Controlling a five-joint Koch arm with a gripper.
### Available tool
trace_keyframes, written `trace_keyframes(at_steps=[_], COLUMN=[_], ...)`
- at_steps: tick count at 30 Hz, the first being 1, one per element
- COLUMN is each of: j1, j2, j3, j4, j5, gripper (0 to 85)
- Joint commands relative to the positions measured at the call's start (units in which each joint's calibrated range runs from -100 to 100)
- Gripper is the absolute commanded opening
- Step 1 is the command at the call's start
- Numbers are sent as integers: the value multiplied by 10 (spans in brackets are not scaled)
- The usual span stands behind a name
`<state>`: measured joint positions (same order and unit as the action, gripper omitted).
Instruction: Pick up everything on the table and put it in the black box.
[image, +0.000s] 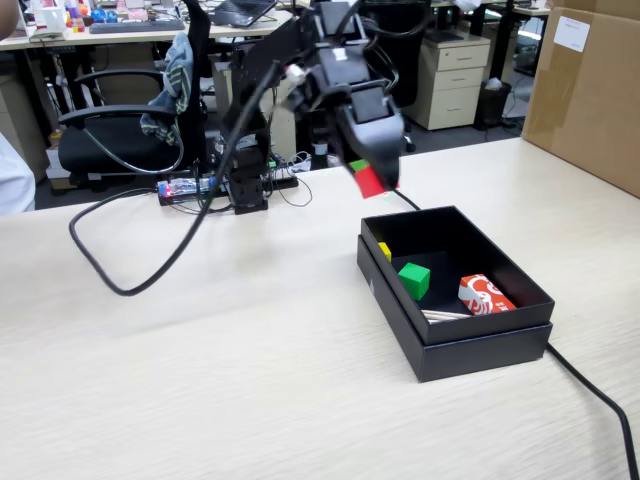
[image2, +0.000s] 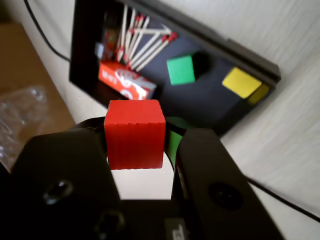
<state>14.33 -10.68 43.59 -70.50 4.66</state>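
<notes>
While it is clamped between the jaws of the gripper (image2: 142, 145), the red cube (image2: 134, 133) is held above the table (image: 250, 380); below lies the black box (image: 455, 345), where a red-and-white packet (image2: 125, 82) bears unreadable print.

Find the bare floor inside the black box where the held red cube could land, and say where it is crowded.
Bare floor lies between the green cube and the yellow cube in the black box. The end holding the matches and packet is crowded. The gripper holds the red cube.
</notes>
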Motion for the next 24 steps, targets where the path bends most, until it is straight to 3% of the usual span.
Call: trace_keyframes(at_steps=[1,7,15,16,18,24], j1=[29,48,51,50,51,50], j2=[-3,192,347,375,375,379], j3=[24,49,89,68,60,52], j4=[0,0,0,0,0,0], j5=[7,35,40,42,42,42], gripper=[9,9,9,85,137,156])
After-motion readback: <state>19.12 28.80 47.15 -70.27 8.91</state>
